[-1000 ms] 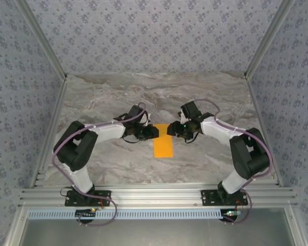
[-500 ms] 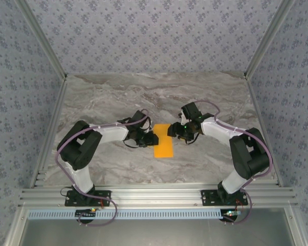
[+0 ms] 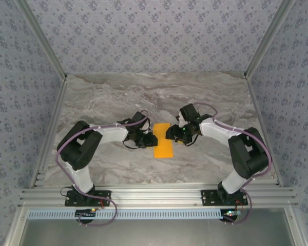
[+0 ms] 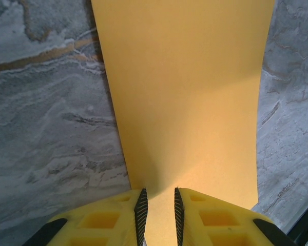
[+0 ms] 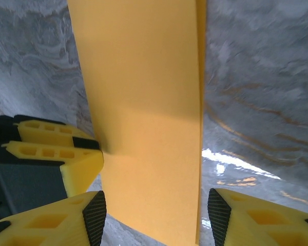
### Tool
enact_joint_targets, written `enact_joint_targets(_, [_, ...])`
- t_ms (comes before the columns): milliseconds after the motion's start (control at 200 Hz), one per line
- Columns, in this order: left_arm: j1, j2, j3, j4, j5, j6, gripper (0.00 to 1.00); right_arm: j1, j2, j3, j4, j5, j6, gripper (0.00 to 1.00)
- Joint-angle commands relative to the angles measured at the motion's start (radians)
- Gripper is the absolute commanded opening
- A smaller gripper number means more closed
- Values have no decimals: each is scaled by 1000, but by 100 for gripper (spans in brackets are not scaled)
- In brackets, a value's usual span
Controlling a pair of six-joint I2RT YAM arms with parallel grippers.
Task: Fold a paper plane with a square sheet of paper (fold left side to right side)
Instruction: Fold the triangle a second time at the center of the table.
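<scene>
Within the last second my left end effector [image 3: 150,140], fingers nearly together and gripping nothing, slid nearer along the left edge of the folded paper [image 3: 163,148] lying mid-worktop [image 3: 118,102], while my right end effector [image 3: 170,134], half open and empty, edged over its right side, so I judged the left-to-right fold made and being creased.

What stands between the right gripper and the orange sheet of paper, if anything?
Nothing visible does. The right gripper hangs over the sheet of paper with jaws open. The left gripper is at the sheet's opposite edge, not between them.
</scene>
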State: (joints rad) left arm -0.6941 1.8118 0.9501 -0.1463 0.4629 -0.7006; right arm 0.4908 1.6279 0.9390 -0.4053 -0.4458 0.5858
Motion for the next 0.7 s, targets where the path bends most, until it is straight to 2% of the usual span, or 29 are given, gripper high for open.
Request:
enact_joint_targets(0, [-7, -3, -24, -42, -24, 13, 24, 18, 40, -10, -31, -34, 17, 59])
enact_joint_targets(695, [-12, -4, -24, -29, -26, 6, 24, 71, 68, -42, -34, -24, 76, 58])
